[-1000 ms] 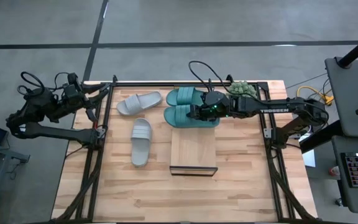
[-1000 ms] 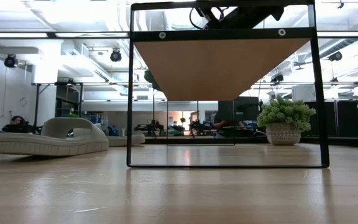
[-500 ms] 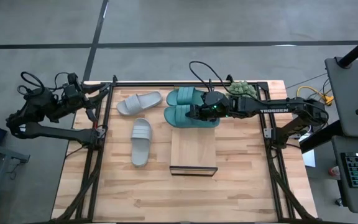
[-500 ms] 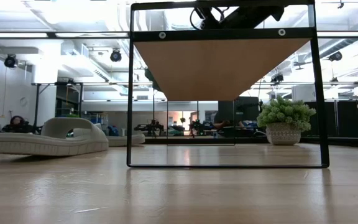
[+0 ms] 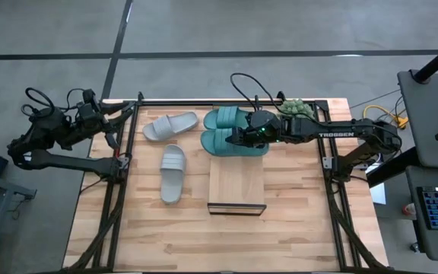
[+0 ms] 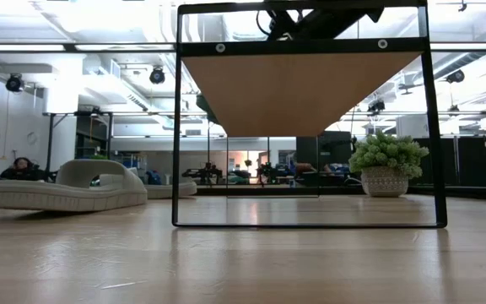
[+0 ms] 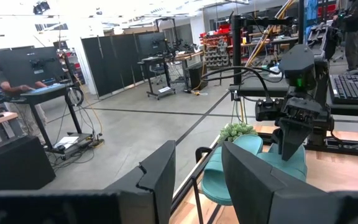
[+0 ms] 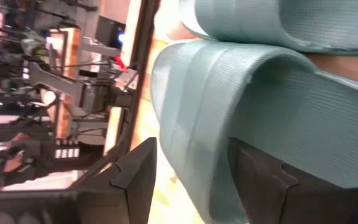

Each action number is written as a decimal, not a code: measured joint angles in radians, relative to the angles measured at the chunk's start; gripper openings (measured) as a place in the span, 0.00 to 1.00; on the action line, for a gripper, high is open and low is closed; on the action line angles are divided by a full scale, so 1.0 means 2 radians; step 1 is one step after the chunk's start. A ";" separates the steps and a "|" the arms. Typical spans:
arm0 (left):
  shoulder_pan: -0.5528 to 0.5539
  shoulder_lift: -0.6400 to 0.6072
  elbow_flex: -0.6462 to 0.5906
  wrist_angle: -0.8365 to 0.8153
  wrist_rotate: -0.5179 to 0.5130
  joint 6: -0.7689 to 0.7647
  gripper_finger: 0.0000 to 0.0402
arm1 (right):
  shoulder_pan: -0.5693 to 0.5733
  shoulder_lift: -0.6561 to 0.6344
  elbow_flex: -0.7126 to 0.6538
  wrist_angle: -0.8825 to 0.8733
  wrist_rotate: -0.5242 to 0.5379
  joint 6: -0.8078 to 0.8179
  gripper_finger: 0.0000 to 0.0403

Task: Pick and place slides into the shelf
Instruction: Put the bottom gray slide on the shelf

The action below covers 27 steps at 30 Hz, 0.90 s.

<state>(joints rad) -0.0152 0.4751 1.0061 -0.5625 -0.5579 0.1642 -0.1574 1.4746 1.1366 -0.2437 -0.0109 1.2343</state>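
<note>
While the right gripper (image 5: pixel 239 138) hovers over the strap of the nearer dark teal-green rubbery slide (image 5: pixel 231 142), its jaws are seen spread to either side of the ribbed band, nothing pinched. Both teal slides lie at the far end of the light-wood plank shelf (image 5: pixel 236 183); two light grey slides (image 5: pixel 172 173) are left well to its left. A light, soft, grippy sandal is judged here; the wide strap is best taken. The left gripper (image 7: pixel 197 180), parked beyond the table corner, is held apart, empty. "TROSSEN" is read on the right arm (image 5: pixel 333 135).
</note>
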 joint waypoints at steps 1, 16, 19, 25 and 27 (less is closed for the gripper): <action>0.000 0.000 0.000 0.000 0.000 0.000 0.29 | 0.000 0.000 0.003 -0.011 0.000 0.000 0.46; 0.000 0.000 0.000 -0.001 0.000 0.000 0.29 | 0.000 0.000 0.041 -0.091 0.011 -0.011 0.46; 0.000 0.000 0.000 -0.003 0.000 0.000 0.29 | 0.000 -0.001 0.044 -0.107 0.011 -0.011 0.46; 0.000 0.000 0.000 -0.003 0.000 0.000 0.29 | 0.000 -0.004 0.048 -0.116 0.015 -0.014 0.46; 0.000 0.000 0.000 -0.003 0.000 0.000 0.29 | 0.000 -0.008 0.050 -0.116 0.019 -0.019 0.46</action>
<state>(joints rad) -0.0154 0.4752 1.0061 -0.5690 -0.5579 0.1643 -0.1574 1.4593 1.2374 -0.4755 0.0274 1.1964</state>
